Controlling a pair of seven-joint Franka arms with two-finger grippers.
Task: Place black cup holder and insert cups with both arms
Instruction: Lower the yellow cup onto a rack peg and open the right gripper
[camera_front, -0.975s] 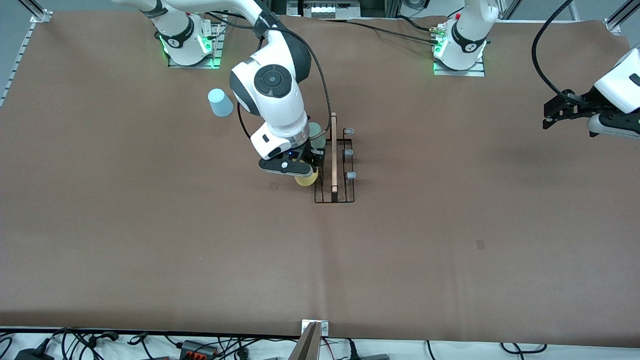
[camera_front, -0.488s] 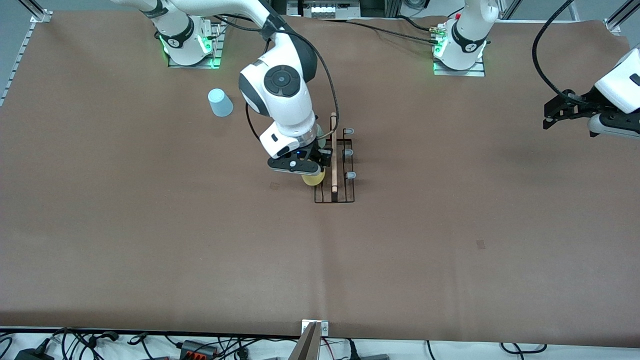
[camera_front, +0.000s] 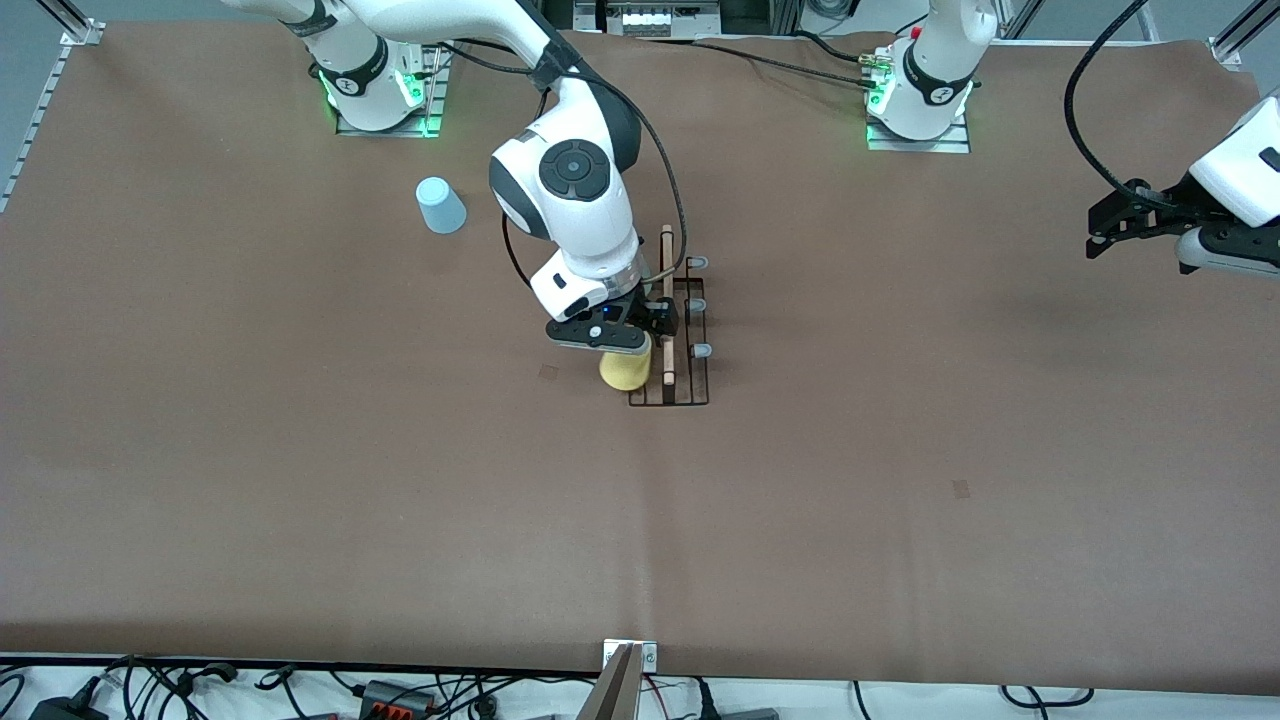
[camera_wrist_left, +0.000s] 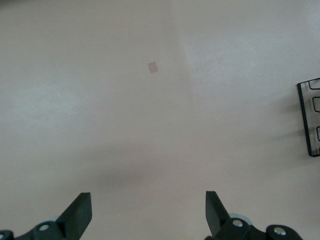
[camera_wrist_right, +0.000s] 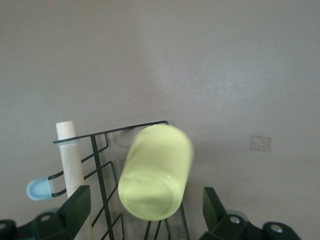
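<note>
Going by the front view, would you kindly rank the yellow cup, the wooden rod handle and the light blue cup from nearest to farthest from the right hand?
1. Yellow cup, directly beneath the right hand, on the holder.
2. Wooden rod handle, beside it, atop the holder.
3. Light blue cup, on the table toward the right arm's base.

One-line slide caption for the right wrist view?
Right hand open above the yellow cup, which sits blurred on the black cup holder beside its wooden handle.
</note>
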